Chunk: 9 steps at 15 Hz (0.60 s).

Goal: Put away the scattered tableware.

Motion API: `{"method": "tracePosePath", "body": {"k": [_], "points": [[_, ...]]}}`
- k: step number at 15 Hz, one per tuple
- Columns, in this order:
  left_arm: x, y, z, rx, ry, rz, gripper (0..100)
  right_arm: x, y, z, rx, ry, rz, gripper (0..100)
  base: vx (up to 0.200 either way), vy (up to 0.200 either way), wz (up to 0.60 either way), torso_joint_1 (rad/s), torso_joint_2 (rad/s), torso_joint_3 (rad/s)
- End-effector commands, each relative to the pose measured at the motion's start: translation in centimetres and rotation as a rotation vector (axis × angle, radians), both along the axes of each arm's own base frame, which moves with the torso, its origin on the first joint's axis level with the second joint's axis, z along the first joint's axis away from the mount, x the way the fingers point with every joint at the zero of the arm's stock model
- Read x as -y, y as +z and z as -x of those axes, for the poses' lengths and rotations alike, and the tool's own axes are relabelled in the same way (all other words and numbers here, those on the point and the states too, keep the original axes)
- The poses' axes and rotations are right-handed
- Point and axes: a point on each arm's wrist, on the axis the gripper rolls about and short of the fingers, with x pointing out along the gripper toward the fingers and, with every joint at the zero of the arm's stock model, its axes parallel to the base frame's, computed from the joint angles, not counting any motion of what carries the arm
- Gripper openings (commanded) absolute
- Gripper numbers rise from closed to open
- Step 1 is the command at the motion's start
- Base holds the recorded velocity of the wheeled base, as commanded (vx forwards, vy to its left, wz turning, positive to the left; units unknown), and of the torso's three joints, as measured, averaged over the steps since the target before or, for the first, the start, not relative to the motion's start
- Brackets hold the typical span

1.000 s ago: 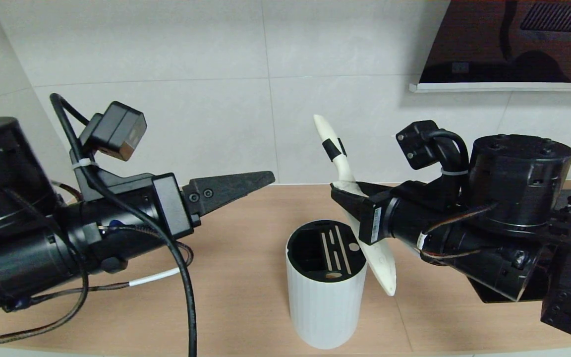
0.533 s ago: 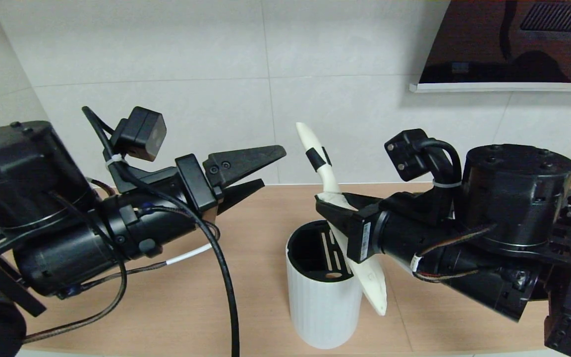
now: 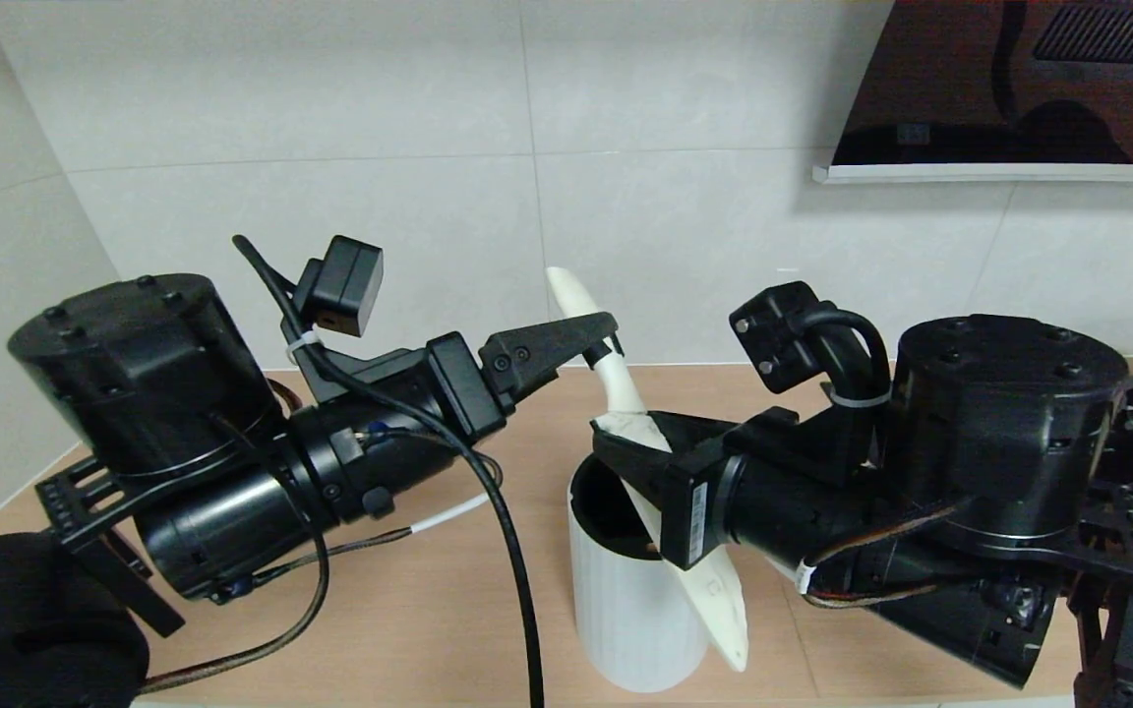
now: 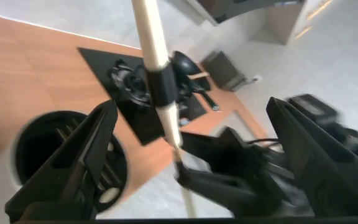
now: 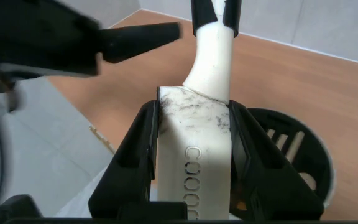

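Observation:
A long white utensil (image 3: 626, 408) with a black band on its handle (image 4: 160, 87) is tilted over the white cylindrical holder (image 3: 635, 610). Its broad end (image 3: 719, 610) hangs down past the holder's right side. My right gripper (image 3: 640, 447) is shut on the utensil's middle; in the right wrist view the fingers (image 5: 138, 155) clamp the slotted blade (image 5: 194, 149). My left gripper (image 4: 191, 104) is open, its fingers on either side of the banded handle without touching it. The holder's dark slotted inside (image 5: 297, 149) lies just beyond the blade.
The holder stands on a wooden counter (image 3: 488, 610) against a tiled wall. A black mat with dark objects (image 4: 166, 68) lies on the counter to the right. A dark hood (image 3: 1019, 88) hangs at the upper right.
The right arm moved left and lower, carrying the utensil from beside the holder to over it. The left arm swung in to the right, and its open fingers now flank the handle.

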Motion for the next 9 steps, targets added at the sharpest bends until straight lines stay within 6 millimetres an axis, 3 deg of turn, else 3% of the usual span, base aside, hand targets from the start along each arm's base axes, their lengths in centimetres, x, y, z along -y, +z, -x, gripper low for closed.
{"method": "tracePosePath", "body": {"k": [1,9], "points": [[0.49,-0.45,0.14,-0.009,-0.017,-0.010,100,-0.30,-0.31,0.23,-0.006,0.012,0.009,0,0.000,0.000,0.00,0.000,0.00,0.000],[1.15,-1.35,-0.28,-0.011,-0.014,-0.012,100,-0.80,-0.69,0.59,-0.027,0.030,0.005,0,0.000,0.000,0.00,0.000,0.00,0.000]]}}
